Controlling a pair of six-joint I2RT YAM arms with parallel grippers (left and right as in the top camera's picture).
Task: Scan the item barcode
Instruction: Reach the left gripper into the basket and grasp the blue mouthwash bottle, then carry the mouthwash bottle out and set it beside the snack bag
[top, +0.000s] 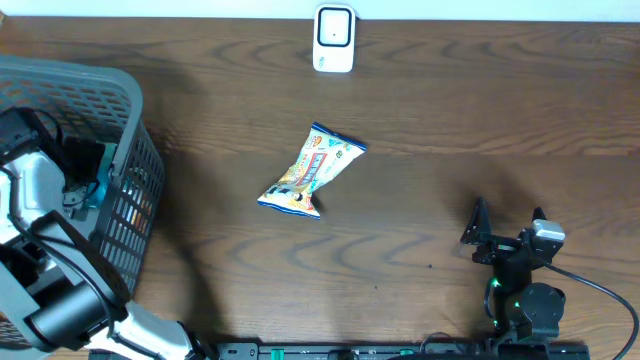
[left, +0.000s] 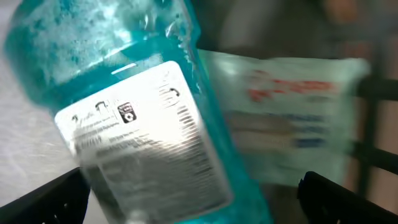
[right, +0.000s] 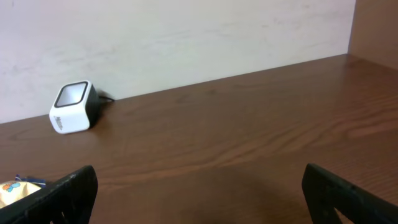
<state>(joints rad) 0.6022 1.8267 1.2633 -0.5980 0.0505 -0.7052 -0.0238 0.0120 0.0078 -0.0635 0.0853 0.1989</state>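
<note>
Teal plastic is filling the left wrist view: a liquid-filled bottle (left: 143, 124) is lying in the grey basket (top: 135, 110) at nine o'clock, the left gripper (left: 189, 180) hanging over it with fingers wide apart, clamping nothing. The right gripper (right: 200, 171) is waiting at five o'clock, likewise spread. The snack packet (top: 312, 172), probably the item due at the scanner (top: 333, 38) at twelve o'clock, is lying at table centre; light, crinkly and slippery, it is likely calling for a pinch on a crimped end.

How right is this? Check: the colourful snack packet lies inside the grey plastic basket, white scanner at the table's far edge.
No: the colourful snack packet lies on the brown wooden table, outside the grey plastic basket, per overhead view.
</note>
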